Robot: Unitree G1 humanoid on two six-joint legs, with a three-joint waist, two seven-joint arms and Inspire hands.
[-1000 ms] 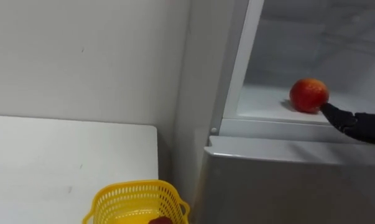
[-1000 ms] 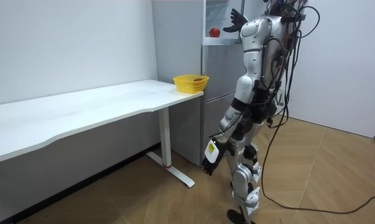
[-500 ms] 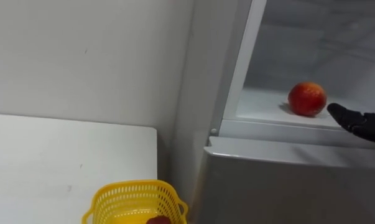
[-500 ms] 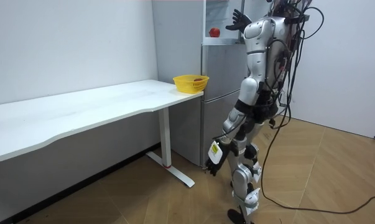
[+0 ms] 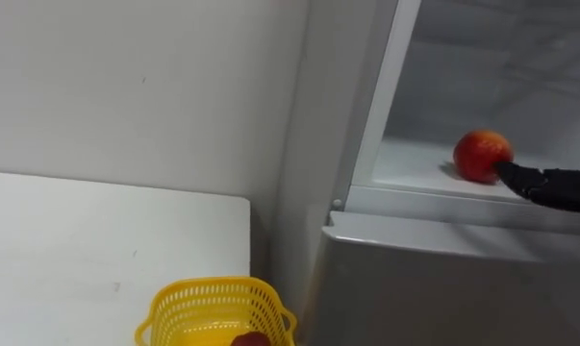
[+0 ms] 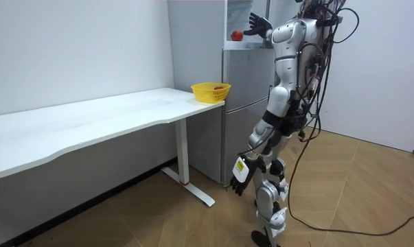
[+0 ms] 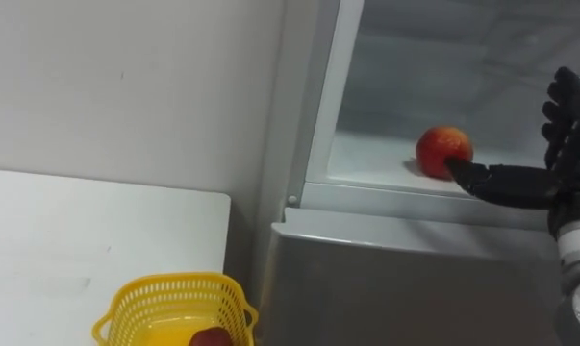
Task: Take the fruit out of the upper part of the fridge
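A red apple [image 5: 482, 154] [image 7: 444, 149] lies on the white shelf [image 5: 415, 175] of the open upper fridge compartment. My right hand [image 7: 570, 183] is raised just to the apple's right, open, fingers spread upward. Its thumb [image 7: 496, 181] reaches left, with the tip at the apple's lower right side. In the room view I stand before the fridge, right hand [image 6: 256, 24] up beside the apple [image 6: 237, 34]. My left hand [image 6: 237, 177] hangs low at my side, fingers relaxed.
A yellow mesh basket [image 5: 217, 308] [image 6: 211, 91] stands at the end of the white table [image 5: 68, 240], left of the fridge, with a dark red fruit [image 7: 211, 336] in it. The closed grey lower fridge door [image 5: 443, 288] is under the shelf. A white wall is behind the table.
My right hand's thumb tip, which had drawn away from the apple half a second ago, is back at its side. The view shifted slightly. The apple stays on the shelf.
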